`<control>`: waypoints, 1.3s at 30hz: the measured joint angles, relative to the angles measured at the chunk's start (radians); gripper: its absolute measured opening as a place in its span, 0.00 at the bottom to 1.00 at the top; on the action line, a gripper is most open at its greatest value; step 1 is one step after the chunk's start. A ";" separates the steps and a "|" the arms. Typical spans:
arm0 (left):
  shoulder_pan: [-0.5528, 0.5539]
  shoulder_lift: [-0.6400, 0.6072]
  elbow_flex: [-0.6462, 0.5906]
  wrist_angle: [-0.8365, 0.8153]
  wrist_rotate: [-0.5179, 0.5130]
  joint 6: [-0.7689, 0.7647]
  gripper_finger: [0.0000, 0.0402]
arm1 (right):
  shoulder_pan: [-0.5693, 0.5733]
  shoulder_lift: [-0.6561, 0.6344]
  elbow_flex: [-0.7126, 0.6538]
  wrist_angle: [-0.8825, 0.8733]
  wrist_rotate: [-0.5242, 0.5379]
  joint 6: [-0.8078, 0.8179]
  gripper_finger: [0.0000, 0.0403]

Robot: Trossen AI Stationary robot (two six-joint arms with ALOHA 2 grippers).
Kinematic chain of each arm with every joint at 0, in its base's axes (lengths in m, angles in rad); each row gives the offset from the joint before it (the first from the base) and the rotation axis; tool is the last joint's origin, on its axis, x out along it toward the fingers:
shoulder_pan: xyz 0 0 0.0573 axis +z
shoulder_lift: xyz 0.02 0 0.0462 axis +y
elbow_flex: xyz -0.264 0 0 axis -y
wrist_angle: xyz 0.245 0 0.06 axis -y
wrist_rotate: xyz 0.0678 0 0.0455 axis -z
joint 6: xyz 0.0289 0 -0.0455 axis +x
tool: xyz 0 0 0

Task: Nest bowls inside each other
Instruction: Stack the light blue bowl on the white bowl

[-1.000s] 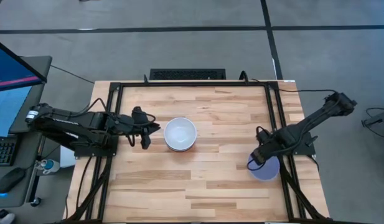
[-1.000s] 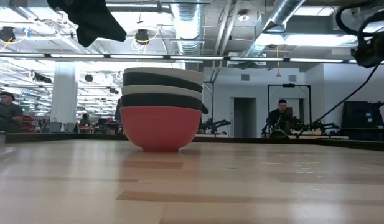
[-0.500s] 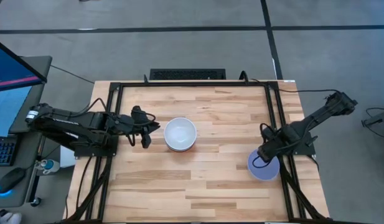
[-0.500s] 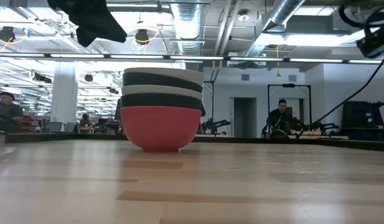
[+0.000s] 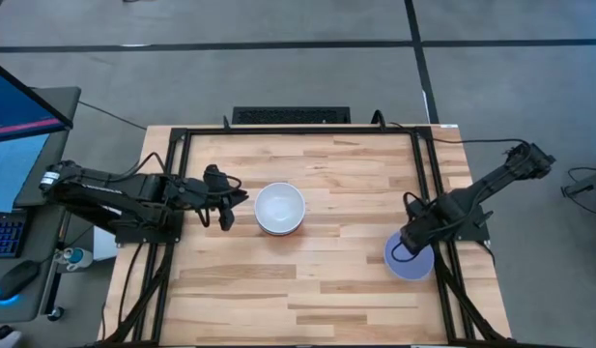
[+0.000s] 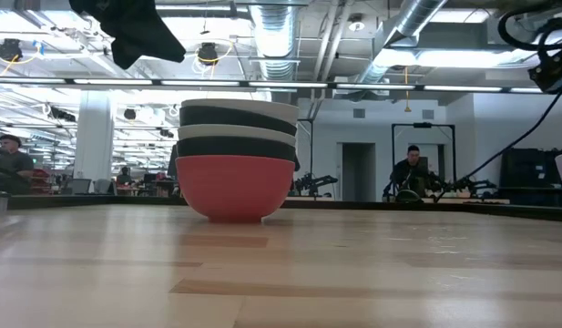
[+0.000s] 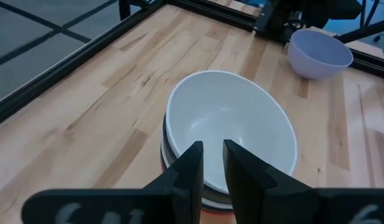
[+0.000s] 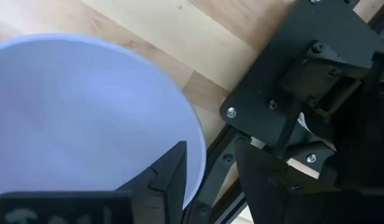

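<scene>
Table (image 5: 307, 290): pale wood top with a black frame around its edges.
Stack of bowls (image 6: 237, 162): near the table's centre, a little left; red at the bottom, black and white rims above, a white bowl uppermost. Five appear nested.
Lavender-blue bowl (image 5: 411, 261): alone at the right edge, well apart from the stack; the last one left to nest.
Right gripper (image 8: 210, 174): over that bowl's rim, fingers spread, one inside the wall and one outside, not yet pinching.
Left gripper (image 7: 208, 163): waiting just left of the stack, fingers nearly pressed together, holding nothing.
Step in hand, as I judge it: close squarely on the rim, lift straight, carry level, lower centred onto the stack.
Writing: none readable.
</scene>
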 joint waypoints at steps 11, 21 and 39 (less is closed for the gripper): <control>0.000 0.000 0.000 -0.041 0.001 -0.001 0.13 | 0.007 0.060 -0.011 0.014 -0.008 0.022 0.40; 0.000 0.000 0.000 -0.044 0.001 0.006 0.13 | 0.009 0.060 0.000 0.053 -0.026 0.029 0.40; 0.000 0.000 0.000 -0.044 0.001 0.017 0.13 | 0.009 0.062 0.000 0.098 0.032 0.134 0.28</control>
